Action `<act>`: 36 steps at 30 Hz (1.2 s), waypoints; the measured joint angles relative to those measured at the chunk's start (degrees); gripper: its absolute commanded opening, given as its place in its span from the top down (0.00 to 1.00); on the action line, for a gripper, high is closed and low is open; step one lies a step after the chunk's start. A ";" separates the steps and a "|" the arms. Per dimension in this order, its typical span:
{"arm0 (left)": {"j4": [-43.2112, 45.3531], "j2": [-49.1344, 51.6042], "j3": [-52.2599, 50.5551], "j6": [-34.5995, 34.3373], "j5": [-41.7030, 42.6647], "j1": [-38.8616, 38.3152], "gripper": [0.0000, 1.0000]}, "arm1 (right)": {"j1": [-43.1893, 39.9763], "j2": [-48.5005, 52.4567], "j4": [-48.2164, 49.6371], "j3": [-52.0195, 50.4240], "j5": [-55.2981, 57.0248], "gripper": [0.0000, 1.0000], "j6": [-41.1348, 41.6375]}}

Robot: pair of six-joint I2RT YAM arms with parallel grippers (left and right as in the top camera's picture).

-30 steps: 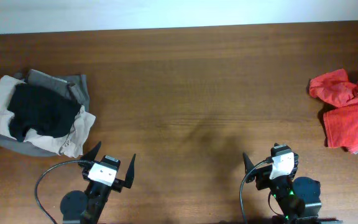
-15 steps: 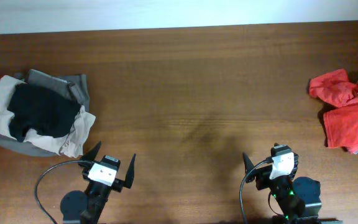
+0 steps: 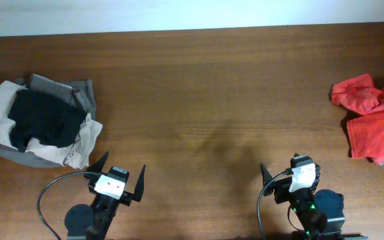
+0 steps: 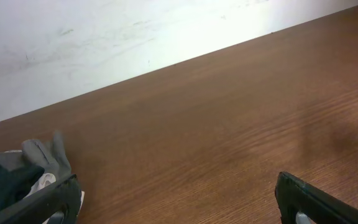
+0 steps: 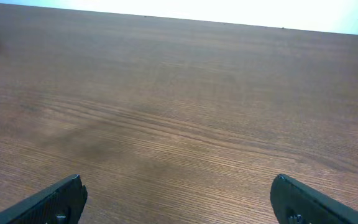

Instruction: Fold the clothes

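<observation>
Red clothes (image 3: 375, 123) lie crumpled at the counter's (image 3: 212, 87) right edge; the left end effector (image 3: 124, 162) and the right end effector (image 5: 178, 186) sit near its front edge, each with 2 fingers spread wide, empty.

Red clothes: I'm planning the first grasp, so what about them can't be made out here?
Overhead: the red clothes run off the right edge; their full extent and any print are cut off.
Right wrist: only a sliver of them shows at the right edge.
Left wrist: out of frame.
</observation>
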 measured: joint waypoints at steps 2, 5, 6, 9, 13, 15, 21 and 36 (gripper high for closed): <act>-0.02 0.00 0.00 0.00 0.00 0.00 0.01 | 0.00 0.00 0.33 0.00 0.00 0.01 0.00; 0.00 0.00 0.00 0.00 0.00 0.00 0.01 | 0.00 0.00 1.75 -0.04 -0.04 0.01 -0.02; 0.00 0.00 0.00 0.00 0.00 0.00 0.01 | 0.00 0.00 2.05 -0.04 -0.22 0.01 -0.04; 0.00 0.00 0.00 0.00 0.00 0.00 0.01 | 0.00 0.00 2.40 -0.04 -0.74 0.01 -0.02; -0.02 0.00 0.00 0.00 0.00 0.00 0.01 | 0.00 0.00 2.51 -0.04 -1.42 0.01 -0.02; 0.00 0.00 0.00 0.00 0.00 0.00 0.01 | 0.00 0.00 3.15 -0.04 -2.14 0.01 -0.02; 0.17 0.00 0.00 0.00 0.04 0.00 0.01 | 0.00 0.00 7.30 -0.04 -7.98 0.01 -0.02; -4.74 4.17 8.72 -6.58 1.99 0.00 0.01 | 0.00 1.20 8.52 2.54 -11.23 0.01 9.53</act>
